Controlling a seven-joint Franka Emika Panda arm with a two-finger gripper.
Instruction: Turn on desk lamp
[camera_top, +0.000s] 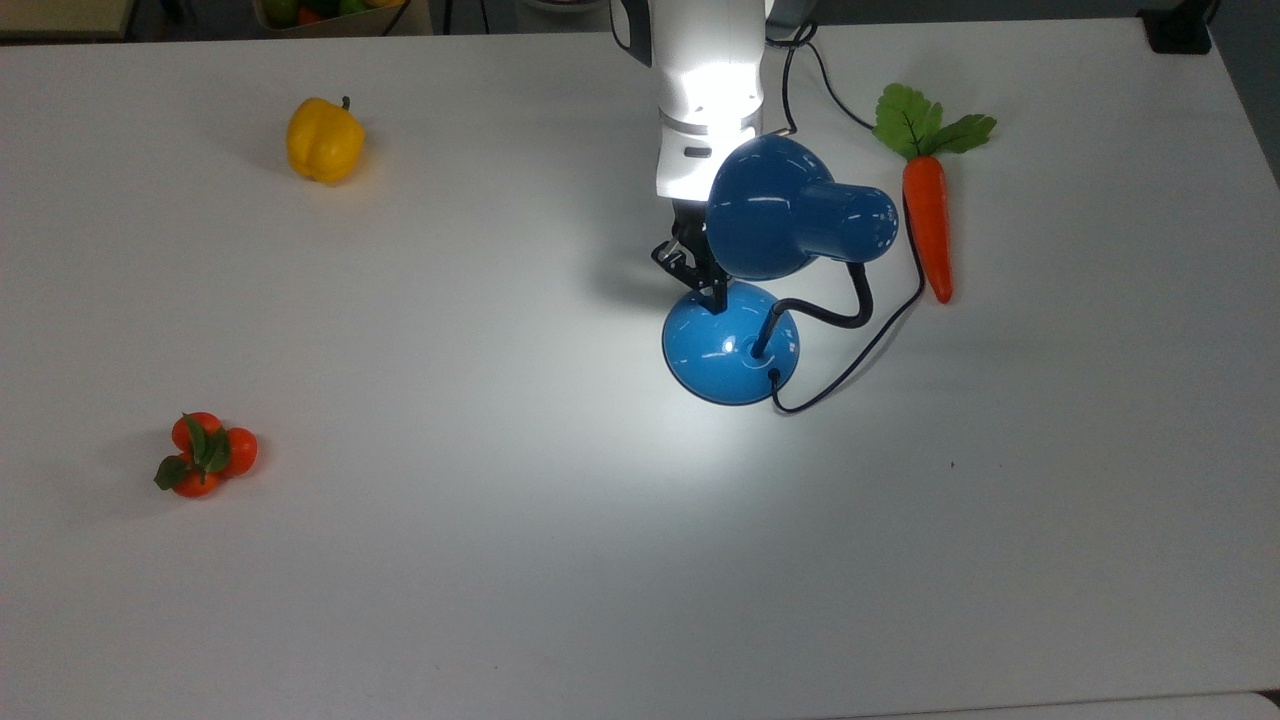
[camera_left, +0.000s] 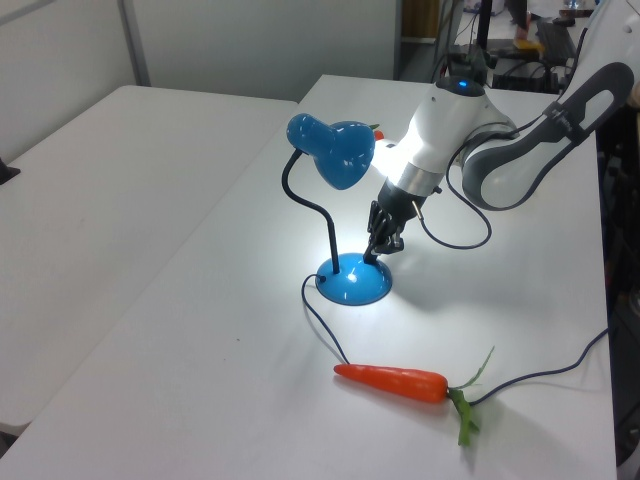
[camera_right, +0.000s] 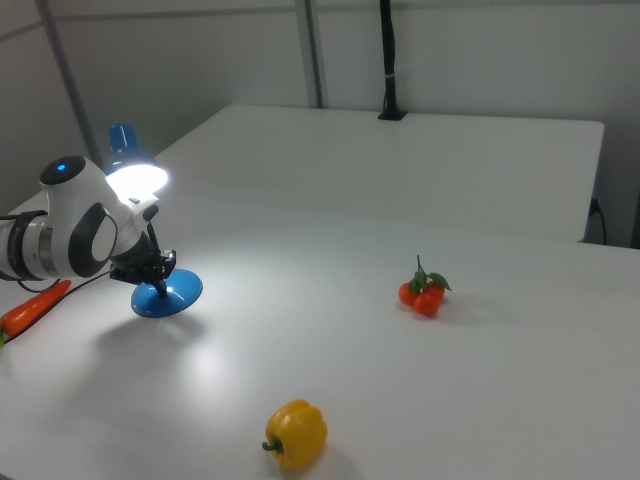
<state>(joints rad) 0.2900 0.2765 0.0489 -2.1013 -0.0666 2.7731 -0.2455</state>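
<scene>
White table (camera_top: 500, 600): lamp (camera_top: 731, 345), carrot (camera_top: 928, 225), pepper (camera_top: 323, 140), tomatoes (camera_top: 204, 455).

The desk lamp (camera_top: 790, 225) is standing upright on the white table, glowing: its open shade is shining bright white in the right view, and a pool of light is spreading over the tabletop around its round blue base (camera_top: 730, 343). Its black bendy neck (camera_left: 305, 197) is curving up to the glossy blue dome, and its black cord (camera_top: 860, 350) is trailing off across the table.
</scene>
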